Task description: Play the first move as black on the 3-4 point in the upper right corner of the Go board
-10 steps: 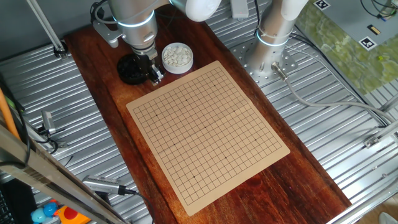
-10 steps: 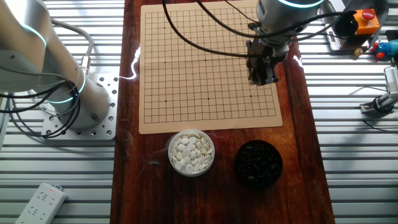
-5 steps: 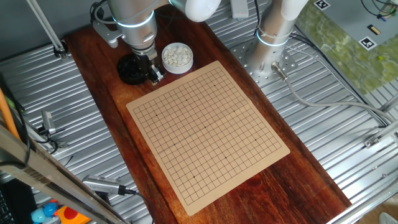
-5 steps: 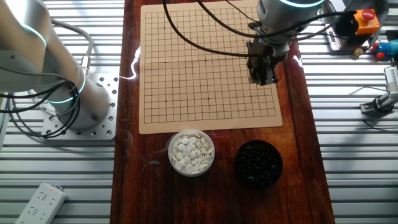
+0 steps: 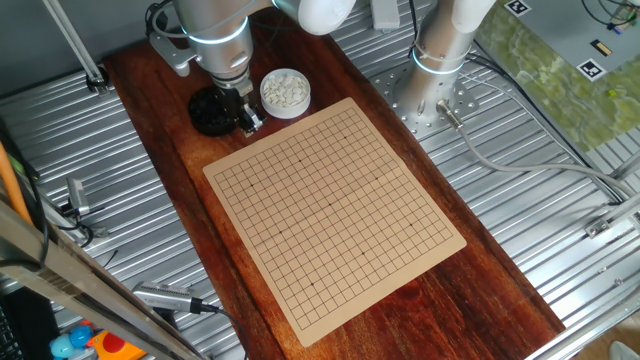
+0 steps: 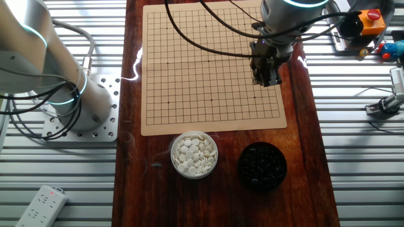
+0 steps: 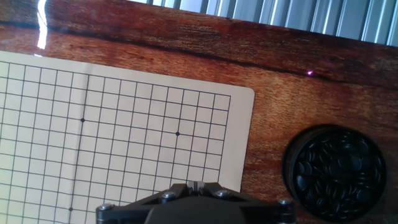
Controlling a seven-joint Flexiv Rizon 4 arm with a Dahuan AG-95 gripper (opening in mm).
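Here, one fixed view: gripper (image 5: 247,122) sits at the Go board (image 5: 335,205) corner, beside bowl of black stones (image 5: 208,112) and bowl of white stones (image 5: 285,91).

Other fixed view: gripper (image 6: 266,79) over board's (image 6: 208,69) right edge, apart from black bowl (image 6: 262,166); white bowl (image 6: 194,154) beside it.

Hand view: board (image 7: 118,137) grid bare, black stones (image 7: 336,171) all in bowl on wooden tabletop (image 7: 273,81). Jaws: can't tell, tips not visible; no single stone seen held.
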